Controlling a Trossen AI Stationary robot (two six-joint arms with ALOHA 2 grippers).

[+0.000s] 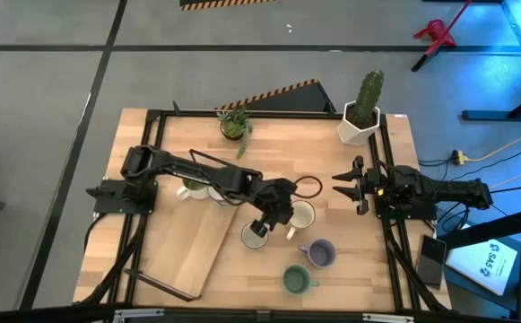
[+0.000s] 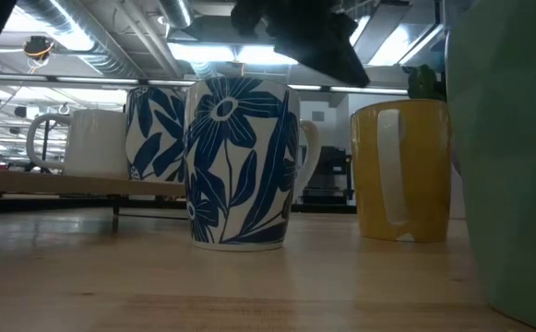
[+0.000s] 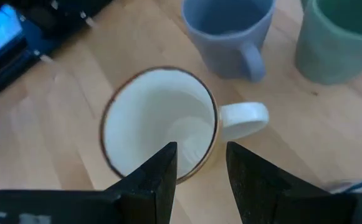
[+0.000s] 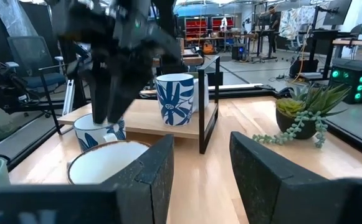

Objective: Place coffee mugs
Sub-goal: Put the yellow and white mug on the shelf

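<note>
Here the left gripper hangs fingers apart above the white mug's rim; closing off-centre could tip it into the lavender mug nearby, while the right gripper waits with its fingers spread.

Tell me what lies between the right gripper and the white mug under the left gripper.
Nothing: in the high view only bare table separates the right gripper from the white mug beside the left gripper.

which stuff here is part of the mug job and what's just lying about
Part of the job:
- white mug under the left pincer
- purple mug
- green mug
- mugs on the wooden tray

Just lying about:
- cactus pot
- small potted plant
- right pincer, waiting at the table's right side
</note>
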